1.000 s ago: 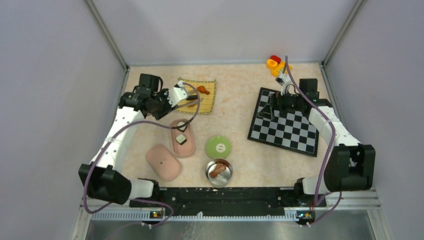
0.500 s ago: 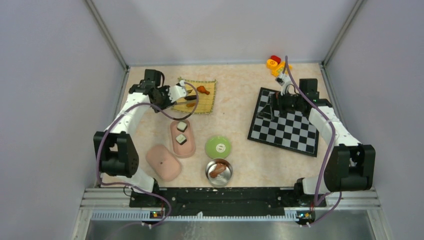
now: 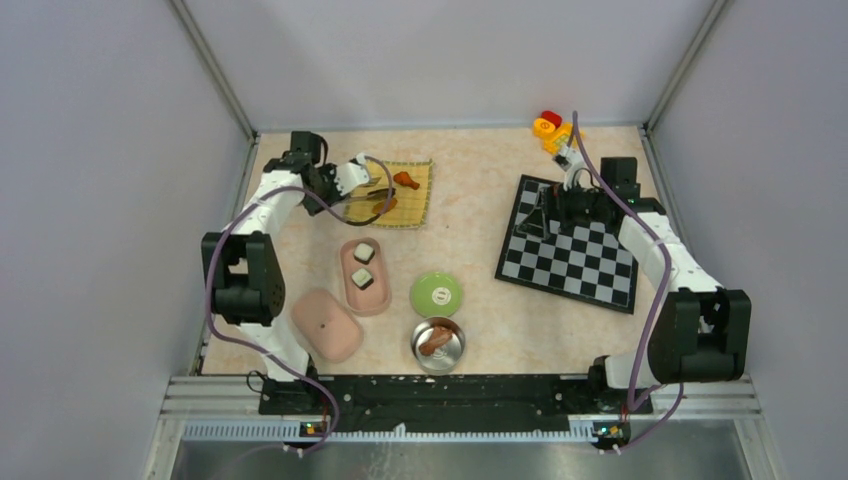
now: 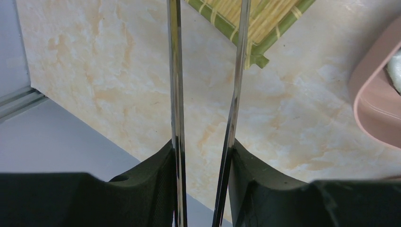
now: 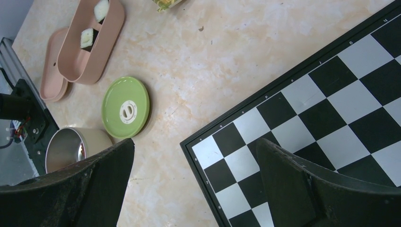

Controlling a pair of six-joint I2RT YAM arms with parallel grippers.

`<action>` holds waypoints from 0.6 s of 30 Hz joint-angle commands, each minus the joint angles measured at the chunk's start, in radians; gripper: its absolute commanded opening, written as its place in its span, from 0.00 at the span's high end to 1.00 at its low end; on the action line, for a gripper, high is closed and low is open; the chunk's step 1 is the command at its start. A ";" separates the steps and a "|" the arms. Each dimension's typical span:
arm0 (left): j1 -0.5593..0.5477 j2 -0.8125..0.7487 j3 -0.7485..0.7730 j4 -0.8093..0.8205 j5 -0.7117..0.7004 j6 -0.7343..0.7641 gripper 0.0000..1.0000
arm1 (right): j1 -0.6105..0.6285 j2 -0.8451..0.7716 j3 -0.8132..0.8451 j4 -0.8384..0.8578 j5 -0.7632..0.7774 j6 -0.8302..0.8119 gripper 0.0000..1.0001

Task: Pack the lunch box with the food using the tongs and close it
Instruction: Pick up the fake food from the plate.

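My left gripper (image 3: 350, 172) is shut on the tongs (image 3: 368, 190) at the far left, and their tips reach over the yellow mat (image 3: 415, 200). In the left wrist view the two silver arms of the tongs (image 4: 176, 94) stand apart between my fingers (image 4: 156, 179). Brown food pieces (image 3: 405, 180) lie on the mat. The pink lunch box (image 3: 350, 290) stands open with two sushi rolls (image 3: 362, 279) in it. Its lid (image 3: 326, 323) lies beside it. My right gripper (image 5: 196, 179) hangs open and empty over the corner of the checkerboard (image 5: 331, 109).
A green plate (image 3: 436, 294) and a metal bowl (image 3: 438, 343) holding reddish pieces sit near the front. The checkerboard (image 3: 570, 255) lies at right. Toy blocks (image 3: 553, 128) stand at the far right corner. The enclosure wall (image 4: 47, 142) is close on the left.
My left arm has lowered the tongs over the mat. Both sushi rolls still show in the box. The right arm is still.
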 commanded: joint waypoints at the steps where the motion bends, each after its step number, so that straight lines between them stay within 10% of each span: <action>1: 0.015 0.035 0.064 0.053 -0.002 -0.015 0.57 | -0.010 -0.009 0.001 0.027 -0.021 -0.014 0.02; 10: 0.014 0.094 0.121 0.002 0.034 -0.012 0.57 | -0.011 -0.006 0.001 0.025 -0.019 -0.016 0.02; 18: 0.014 0.036 0.139 -0.060 0.090 -0.041 0.77 | -0.016 -0.010 0.001 0.024 -0.026 -0.016 0.02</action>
